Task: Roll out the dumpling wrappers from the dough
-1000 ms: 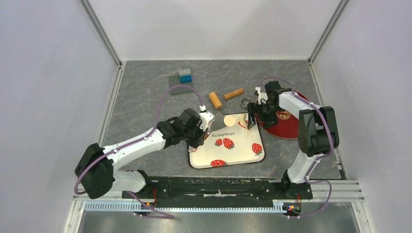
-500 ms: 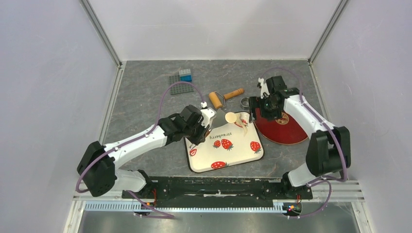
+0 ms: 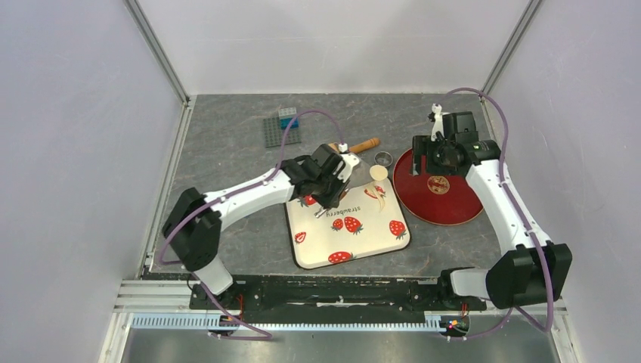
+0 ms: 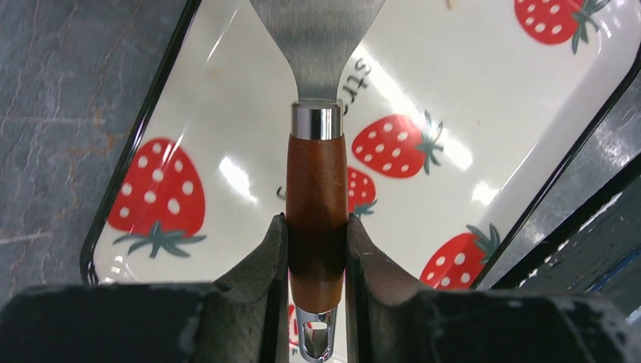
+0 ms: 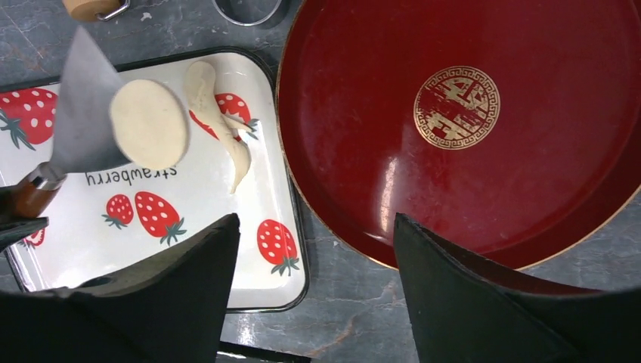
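Left hand tight on spatula handle, dumpling wrapper on blade; right hand wide open above plate.

Rect. tray: white w/ red strawberry prints, black rim. Round plate: dark red, gold emblem. Round flat dough wrapper: pale cream. Wood-handled spatula: red-brown grip, silver blade. Tabletop: mottled grey.
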You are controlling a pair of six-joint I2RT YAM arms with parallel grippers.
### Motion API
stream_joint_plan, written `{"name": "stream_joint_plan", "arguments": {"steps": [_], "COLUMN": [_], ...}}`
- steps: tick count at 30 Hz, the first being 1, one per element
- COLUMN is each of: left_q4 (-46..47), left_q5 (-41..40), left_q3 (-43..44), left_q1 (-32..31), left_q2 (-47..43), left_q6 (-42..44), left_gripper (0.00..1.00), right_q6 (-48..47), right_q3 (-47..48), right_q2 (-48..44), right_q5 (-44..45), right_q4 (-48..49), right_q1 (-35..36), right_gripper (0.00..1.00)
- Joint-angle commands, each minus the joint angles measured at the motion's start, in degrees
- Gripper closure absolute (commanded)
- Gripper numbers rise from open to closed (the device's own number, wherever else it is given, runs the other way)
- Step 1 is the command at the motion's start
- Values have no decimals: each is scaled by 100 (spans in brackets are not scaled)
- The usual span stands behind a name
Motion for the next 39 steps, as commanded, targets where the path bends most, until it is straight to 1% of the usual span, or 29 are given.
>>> {"name": "stream_joint_plan", "arguments": {"steps": [1,3,5,9,13,18,26,27,34,39], "left_q4": [-98,-234,-334,-457,-708,-1008,-1020,-1019,-1021,-1017], "left_q5": [106,59,28,-61,-238,-458,-482,-610,-789,-798], "left_q3": [932,1314,1676,2348,3046,3822,4564,4636,5139,5578], "left_q1": [-250,-389,-509,-723,-967,-1171,-1273,-1285,-1357,-1422], "left_q2": [614,966,1283,1835,2372,2976,3482,3545,3942,4266], "left_q6": [197,214,212,168,192,184,-29,-39,-176,-181], "left_gripper": [98,98,98,98,98,98,98,98,98,98], "right_q6": [-74,-92,-94,-63,20,-35,-48,-46,-67,-20], "right_q3": [142,106,61,-68,-221,-318,-623,-635,-579,-615], "right_q2": [-177,-167,-169,-87,88,376,766,810,1243,1394], "right_q5": [-301,-446,-526,-538,-637,-623,-536,-484,41,-4], "right_q4": [-92,-94,-80,2,234,388,663,700,810,971], "right_q1": [-187,-229,-269,-334,-391,-417,-451,-457,-454,-458], "right_gripper": [29,39,51,66,77,100,100,100,100,100]}}
